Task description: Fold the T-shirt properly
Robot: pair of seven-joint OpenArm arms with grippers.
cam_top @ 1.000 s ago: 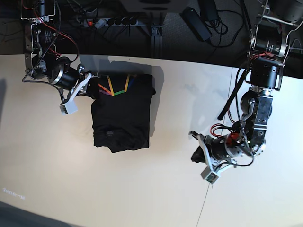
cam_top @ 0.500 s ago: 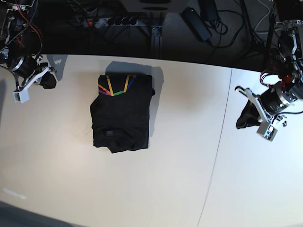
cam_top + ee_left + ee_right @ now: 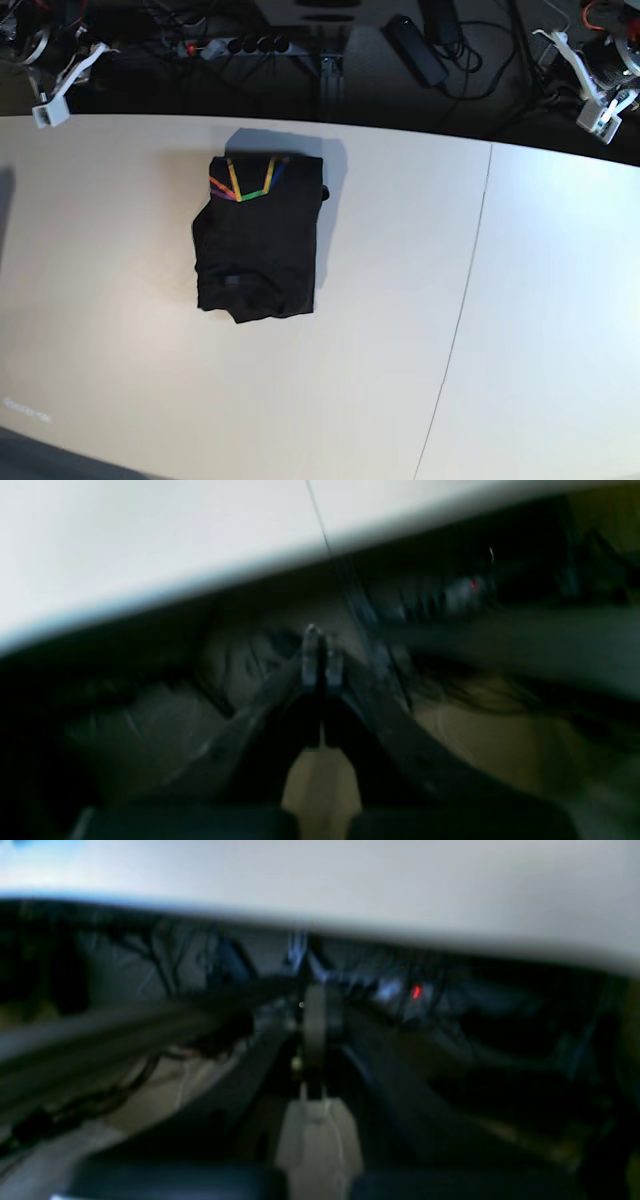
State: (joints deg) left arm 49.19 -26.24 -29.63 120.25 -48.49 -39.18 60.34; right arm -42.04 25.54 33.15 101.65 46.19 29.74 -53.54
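The right gripper (image 3: 45, 112) is sitting at the far left of the base view, up by the back edge of the table (image 3: 400, 380). In its own wrist cam the right gripper (image 3: 316, 1012) is looking closed: its fingers (image 3: 314, 1025) are pressing together w/ no gap I can see, and nothing is between them. The pic is quite blurred. Beyond the fingertips the pale table edge is running across the top, and under it only dark cables and a small red light (image 3: 416, 991) a bit to the side of the tips.

Moving to the middle, the T-shirt (image 3: 258, 240) is lying folded into a compact black rectangle, flat on the table, well apart from both sets of fingers and touched by neither. Its rainbow neck band (image 3: 243, 182) is showing at the far end, towards the back edge.

At the far right of the base view the left gripper (image 3: 598, 110) is hanging past the back edge, also away from the shirt. In the left wrist cam the left gripper (image 3: 320, 655) is nearly shut: its fingers (image 3: 310, 660) are standing parallel w/ only a very thin dark slit between, holding nothing. Ahead of the tips the white table is filling the top-left, the rest is dark and smeared.
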